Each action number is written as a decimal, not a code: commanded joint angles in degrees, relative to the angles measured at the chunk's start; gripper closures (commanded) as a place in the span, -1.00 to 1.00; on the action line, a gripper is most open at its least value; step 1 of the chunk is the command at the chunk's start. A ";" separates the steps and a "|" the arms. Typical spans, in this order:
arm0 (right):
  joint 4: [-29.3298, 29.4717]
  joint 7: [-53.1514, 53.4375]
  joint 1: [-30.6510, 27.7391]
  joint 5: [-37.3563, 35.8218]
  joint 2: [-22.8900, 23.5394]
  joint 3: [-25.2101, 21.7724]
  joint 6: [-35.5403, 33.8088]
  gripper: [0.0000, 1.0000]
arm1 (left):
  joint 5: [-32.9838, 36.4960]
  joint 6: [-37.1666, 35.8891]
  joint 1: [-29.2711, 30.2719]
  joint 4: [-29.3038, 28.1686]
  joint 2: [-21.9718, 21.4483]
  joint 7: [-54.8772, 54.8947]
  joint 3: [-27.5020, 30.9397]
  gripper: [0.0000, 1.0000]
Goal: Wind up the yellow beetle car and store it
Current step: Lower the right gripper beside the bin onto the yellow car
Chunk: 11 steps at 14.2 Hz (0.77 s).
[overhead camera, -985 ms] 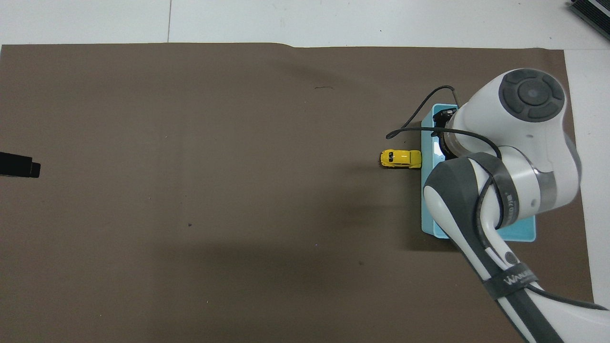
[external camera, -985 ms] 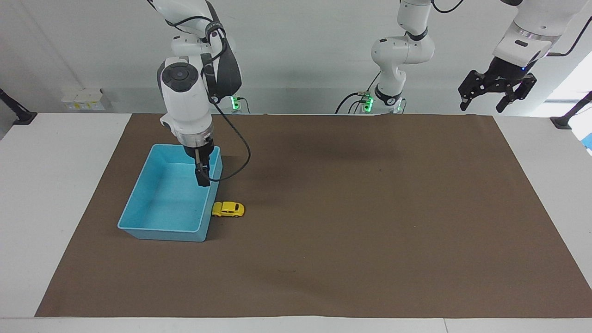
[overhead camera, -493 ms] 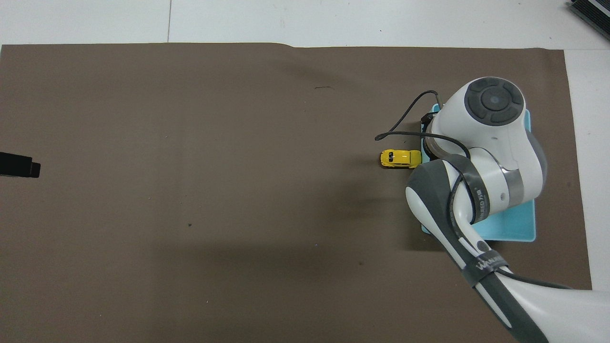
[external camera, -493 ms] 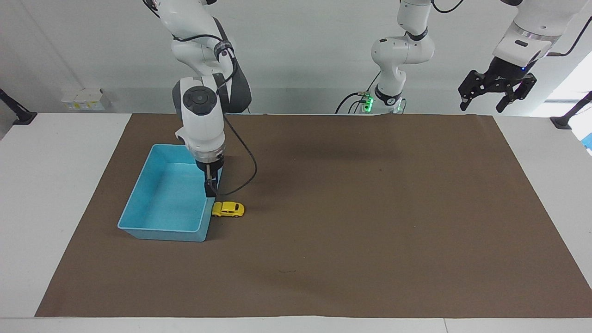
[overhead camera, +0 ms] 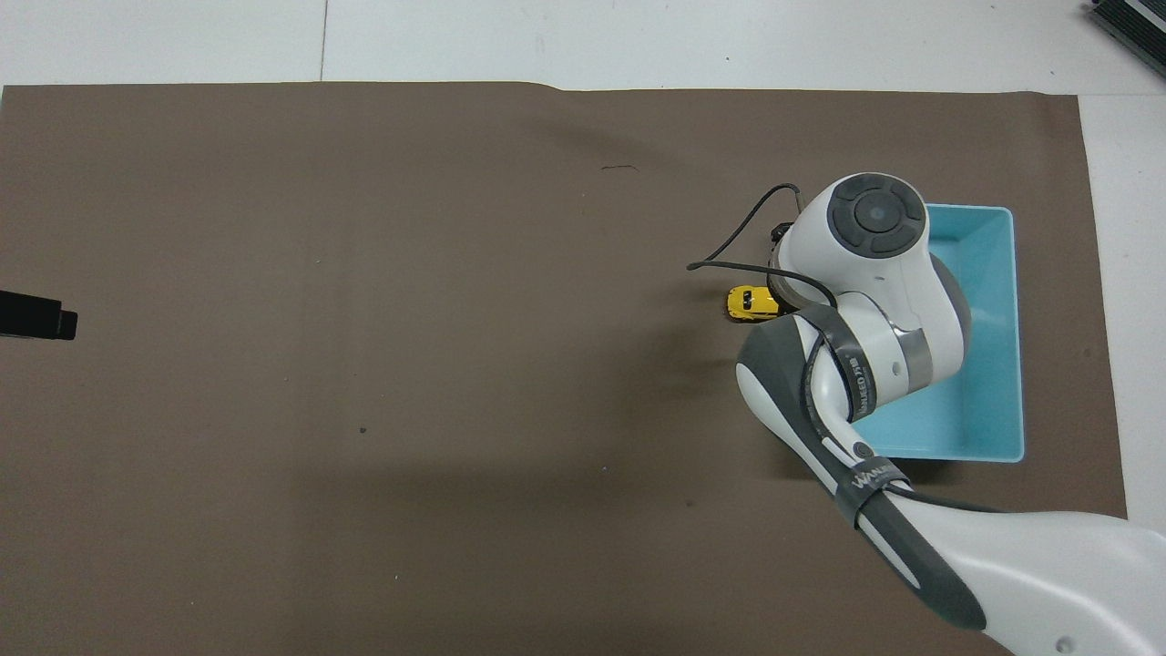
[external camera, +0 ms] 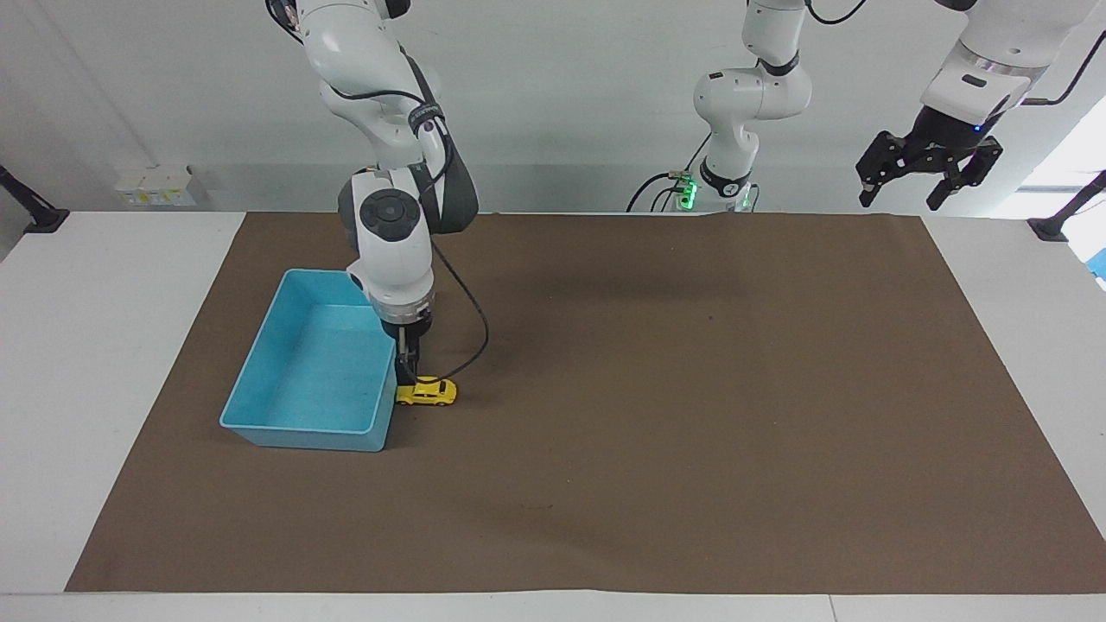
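Observation:
The yellow beetle car [external camera: 428, 393] [overhead camera: 749, 303] stands on its wheels on the brown mat, against the outer wall of the light blue bin [external camera: 259, 425] [overhead camera: 1017, 337], on the side toward the left arm's end of the table. My right gripper [external camera: 408, 373] points straight down and is low over the car's end next to the bin, open, with nothing held. In the overhead view the right wrist hides that gripper and half of the car. My left gripper [external camera: 924, 183] waits open, high above the middle of the mat's edge at its own end.
The bin has nothing in it. The brown mat [external camera: 691, 389] covers most of the white table. A black cable [external camera: 471, 333] loops from the right wrist down beside the car. The left gripper's dark tip [overhead camera: 36, 314] shows at the overhead view's edge.
My right gripper has moved from above the bin's inside, out over its wall, and down to the car. The car and the left arm have not moved.

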 commanded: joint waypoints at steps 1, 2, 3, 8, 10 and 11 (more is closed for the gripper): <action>-0.28 2.33 0.63 -3.01 1.89 0.30 2.55 -1.00 | 0.06 -1.10 0.46 0.49 -0.28 -0.21 -0.25 -1.00; -0.46 2.33 0.63 -4.50 2.59 0.30 2.72 -1.00 | 0.06 -1.10 0.46 0.49 -0.28 -0.21 -0.25 -1.00; -1.33 2.33 0.72 -5.39 2.68 0.30 3.25 -1.00 | 0.06 -1.10 0.46 0.49 -0.28 -0.21 -0.25 -1.00; -4.68 2.59 0.54 -7.59 3.56 0.30 7.73 -1.00 | 0.06 -1.10 0.46 0.49 -0.28 -0.21 -0.25 -1.00; -5.29 2.59 0.02 -7.59 3.56 0.30 8.96 -1.00 | 0.06 -1.10 0.46 0.49 -0.28 -0.21 -0.25 -1.00; -5.38 2.68 -0.25 -7.68 3.74 0.30 9.40 -1.00 | 0.06 -1.10 0.46 0.49 -0.28 -0.21 -0.25 -1.00</action>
